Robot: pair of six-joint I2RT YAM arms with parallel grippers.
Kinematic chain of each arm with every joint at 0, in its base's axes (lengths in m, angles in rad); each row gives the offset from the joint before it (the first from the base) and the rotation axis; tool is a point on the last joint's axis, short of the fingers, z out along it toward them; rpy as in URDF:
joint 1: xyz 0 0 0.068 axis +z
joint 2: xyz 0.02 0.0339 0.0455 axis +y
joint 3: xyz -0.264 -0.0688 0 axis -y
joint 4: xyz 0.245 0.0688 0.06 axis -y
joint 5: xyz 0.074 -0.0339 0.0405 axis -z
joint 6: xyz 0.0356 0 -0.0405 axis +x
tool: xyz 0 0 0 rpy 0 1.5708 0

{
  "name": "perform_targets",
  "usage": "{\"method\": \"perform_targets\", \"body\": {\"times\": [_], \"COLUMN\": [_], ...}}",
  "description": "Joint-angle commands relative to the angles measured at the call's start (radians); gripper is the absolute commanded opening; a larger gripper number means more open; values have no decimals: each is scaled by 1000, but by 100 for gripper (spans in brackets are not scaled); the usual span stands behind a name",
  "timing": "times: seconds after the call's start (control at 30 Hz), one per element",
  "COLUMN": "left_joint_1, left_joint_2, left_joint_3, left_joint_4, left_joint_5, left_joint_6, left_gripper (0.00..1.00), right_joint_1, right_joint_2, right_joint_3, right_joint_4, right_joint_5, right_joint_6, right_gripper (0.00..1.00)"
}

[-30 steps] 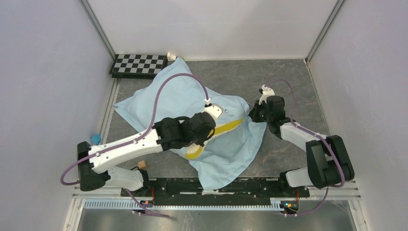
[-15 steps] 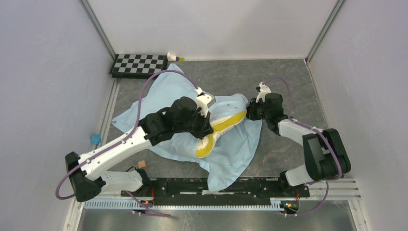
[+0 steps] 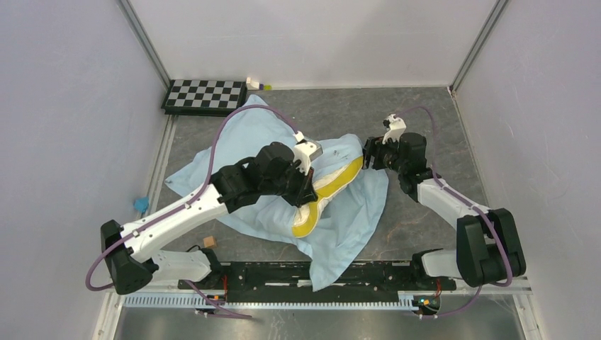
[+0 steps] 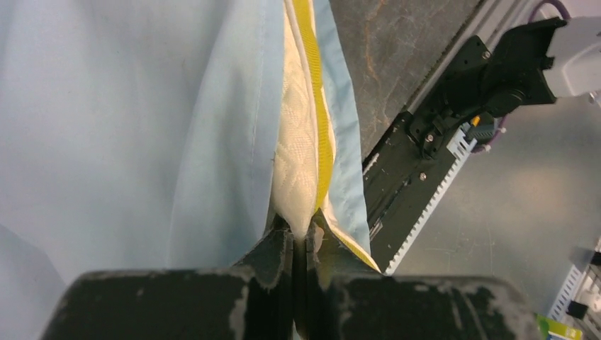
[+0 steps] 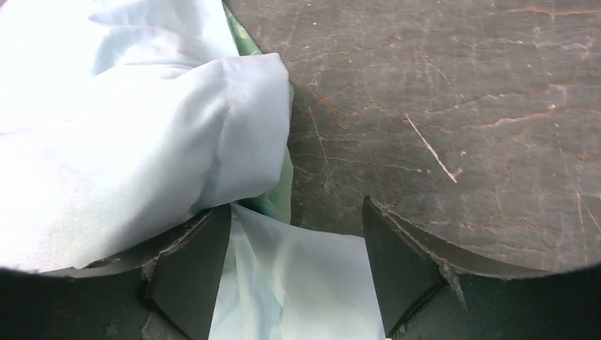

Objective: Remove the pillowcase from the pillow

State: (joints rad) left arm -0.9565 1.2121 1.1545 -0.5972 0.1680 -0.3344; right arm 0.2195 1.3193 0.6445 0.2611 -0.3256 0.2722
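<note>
The light-blue pillowcase (image 3: 234,152) lies rumpled across the middle of the table. The cream pillow (image 3: 324,190), with its mustard side band, sticks out of the pillowcase's open right end. My left gripper (image 3: 307,193) is shut on the pillow's (image 4: 298,134) cream edge, with blue pillowcase cloth (image 4: 142,127) on both sides of it. My right gripper (image 3: 367,160) is at the pillowcase's right edge. Its jaws (image 5: 296,212) stand open, with loose blue cloth (image 5: 127,156) lying between and past them. A pale green flap (image 5: 278,200) shows there.
A checkerboard (image 3: 204,94) and a small white-and-green object (image 3: 256,83) sit at the back left. A small blue object (image 3: 140,205) and a brown cube (image 3: 209,242) lie near the left arm's base. A black rail (image 3: 319,273) runs along the front edge. Grey walls enclose three sides.
My right gripper has opened and let go of the pillowcase. The left arm has shifted slightly right with the pillow, and more of the yellow band shows now.
</note>
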Motion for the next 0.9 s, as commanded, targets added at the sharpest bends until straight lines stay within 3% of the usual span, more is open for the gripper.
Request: {"method": "perform_targets", "body": {"times": [0.0,0.23,0.4,0.63,0.87], "left_joint_1": [-3,-4,-5,-4,-4], "left_joint_2": [-52,-101,-171,-146,-6], "left_joint_3": [38,13,-36,-55,-17], "left_joint_4": [74,178,262,289,146], "left_joint_5": [165,444,521,426,48], "left_joint_6": [40,6,0,-26,-19], "left_gripper": [2,2,2,2,2], "right_joint_1": [5,3,4,18,12], "right_joint_2": [41,189,322,380,137], "right_joint_3": [62,231,292,273,265], "right_joint_4": [108,91,117,54,-140], "right_joint_5": [-90,-67,-116,-101,84], "right_joint_6": [32,67,124,104,-6], "right_gripper": [72,69,68,68,84]}}
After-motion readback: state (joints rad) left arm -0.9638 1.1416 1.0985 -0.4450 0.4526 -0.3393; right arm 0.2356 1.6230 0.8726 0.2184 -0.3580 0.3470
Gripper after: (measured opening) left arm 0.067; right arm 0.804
